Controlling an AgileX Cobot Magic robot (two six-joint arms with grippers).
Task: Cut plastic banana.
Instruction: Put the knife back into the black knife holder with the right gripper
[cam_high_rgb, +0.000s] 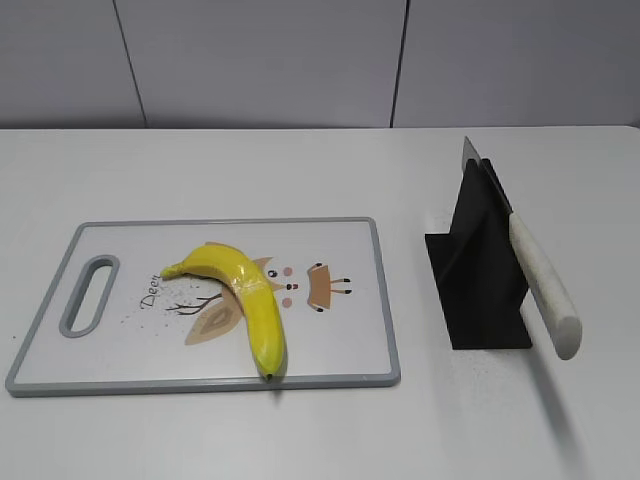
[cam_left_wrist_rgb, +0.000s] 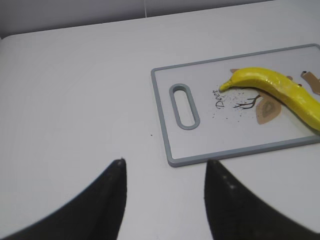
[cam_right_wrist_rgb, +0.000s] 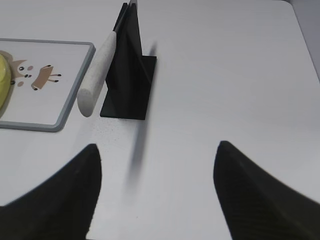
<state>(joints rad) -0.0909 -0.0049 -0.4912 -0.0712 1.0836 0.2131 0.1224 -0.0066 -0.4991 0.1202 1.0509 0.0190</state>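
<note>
The plastic banana (cam_high_rgb: 245, 298), curved and glossy yellow, lies whole on the white cutting board (cam_high_rgb: 340, 340) with a grey rim. It also shows in the left wrist view (cam_left_wrist_rgb: 280, 90) and at the left edge of the right wrist view (cam_right_wrist_rgb: 3, 80). A knife with a white handle (cam_high_rgb: 545, 285) rests in a black stand (cam_high_rgb: 480, 290), also seen in the right wrist view (cam_right_wrist_rgb: 97, 72). My left gripper (cam_left_wrist_rgb: 165, 162) is open and empty above the bare table, near the board's handle corner. My right gripper (cam_right_wrist_rgb: 157, 147) is open and empty, in front of the stand. Neither gripper shows in the exterior view.
The board (cam_left_wrist_rgb: 210, 155) has a slot handle (cam_left_wrist_rgb: 184, 106) at its left end and a deer drawing (cam_high_rgb: 300, 285). The black stand (cam_right_wrist_rgb: 130, 75) stands right of the board. A grey wall (cam_high_rgb: 300, 60) runs behind the white table.
</note>
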